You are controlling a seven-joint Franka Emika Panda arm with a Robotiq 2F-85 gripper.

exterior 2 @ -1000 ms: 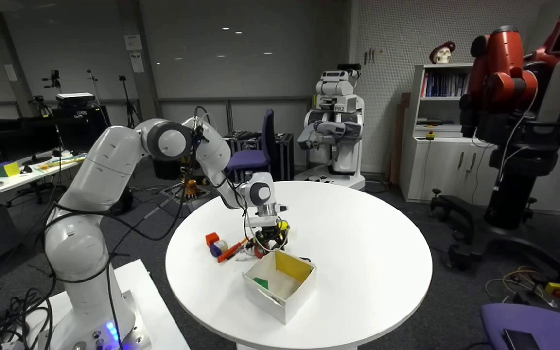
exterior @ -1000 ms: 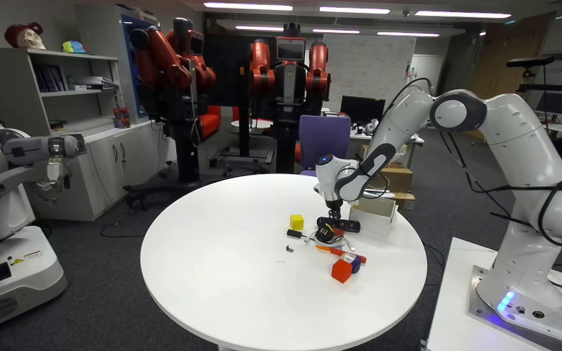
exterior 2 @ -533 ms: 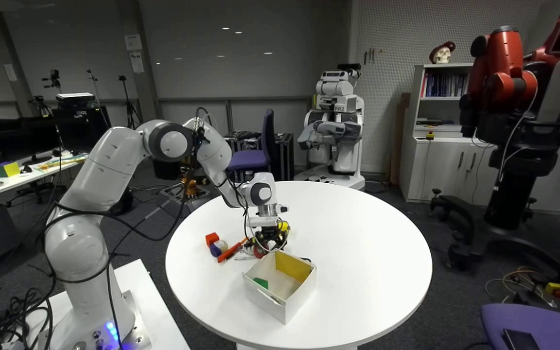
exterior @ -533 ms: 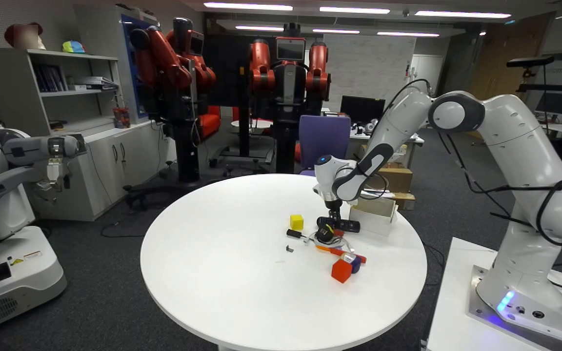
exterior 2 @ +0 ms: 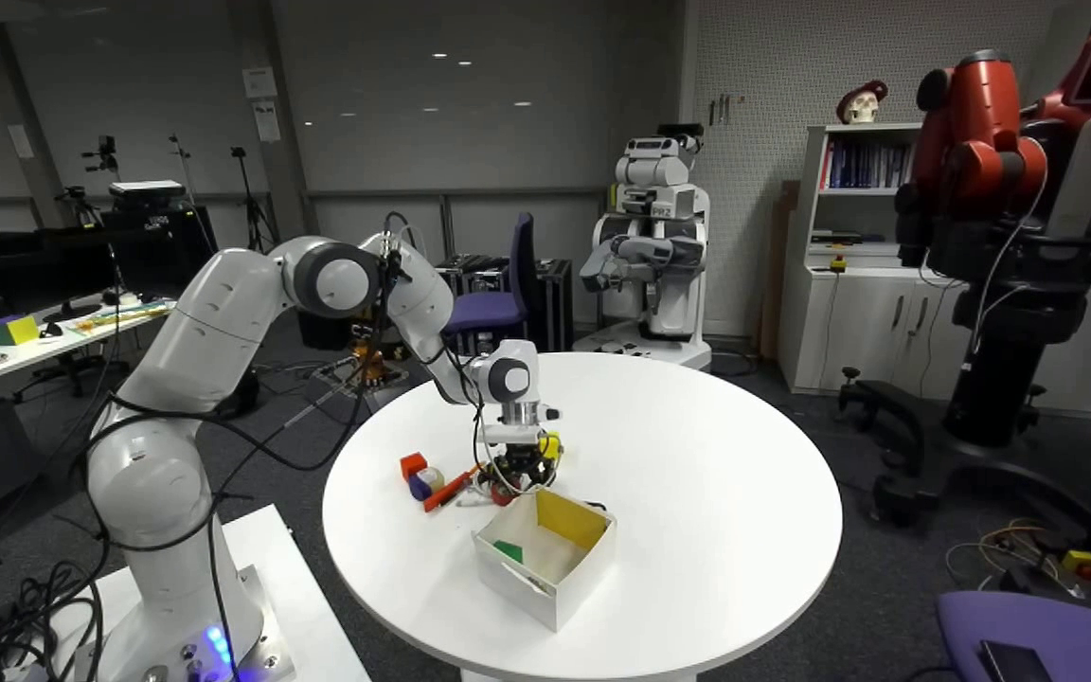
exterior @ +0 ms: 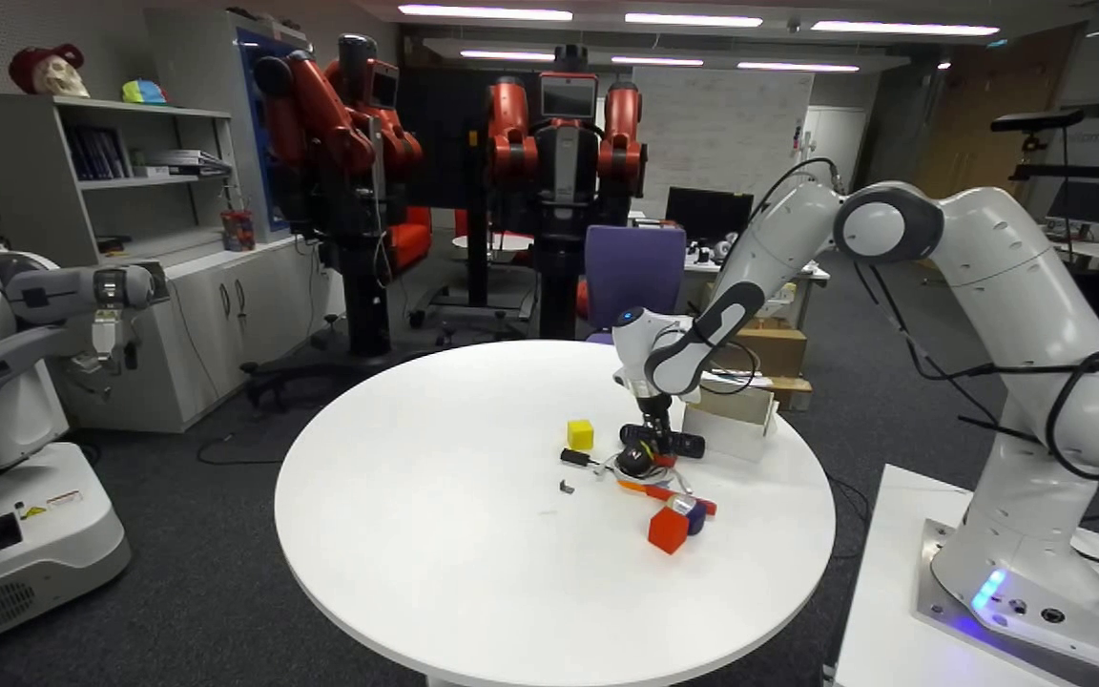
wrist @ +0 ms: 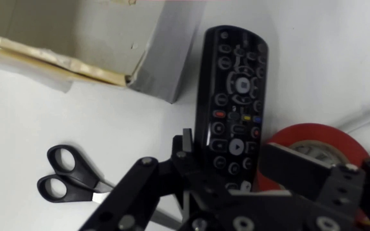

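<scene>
Remote (wrist: 233, 96), glossy black and round-ended, lies on the white table (exterior: 473, 544); I read its play arrow (wrist: 236, 147), not its blurred lettering. My gripper (wrist: 226, 147) straddles it, jaws partway apart; I can't tell whether they grip. Red tape (wrist: 316, 132) sits beside it, a torn cardboard box (exterior 2: 517, 587) near.

The claw (wrist: 227, 148) points downward, partly spread
</scene>
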